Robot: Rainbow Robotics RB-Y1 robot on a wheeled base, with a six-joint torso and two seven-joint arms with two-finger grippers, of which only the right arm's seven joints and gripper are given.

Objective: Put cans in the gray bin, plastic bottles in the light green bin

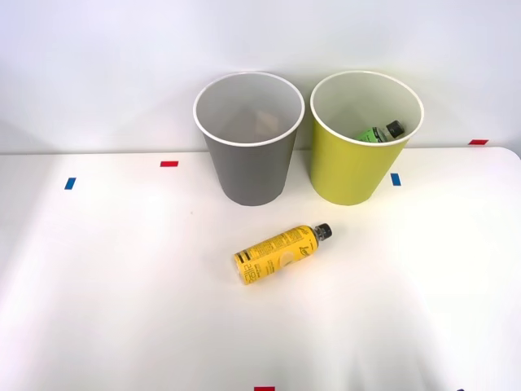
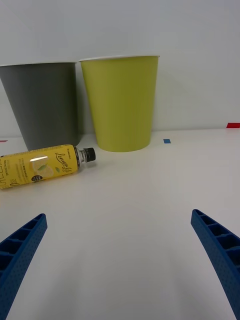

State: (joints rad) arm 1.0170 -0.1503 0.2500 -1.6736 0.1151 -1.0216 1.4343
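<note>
We still have the yellow-labelled plastic bottle point(image 1: 279, 253) lying on the white table point(image 1: 122, 309); our right gripper point(image 2: 120, 250), fingers spread wide and holding nothing, must close on it (then reach the lime-green round bin point(image 1: 350, 167)).

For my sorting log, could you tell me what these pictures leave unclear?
- Green-label bottle: front view, mostly hidden by the light green bin's wall.
- Gray bin: front view, a pale shape inside, too faint to identify.
- Yellow bottle: wrist view, base cut off by the edge.
- Both bins' insides: wrist view, hidden by their walls.
</note>
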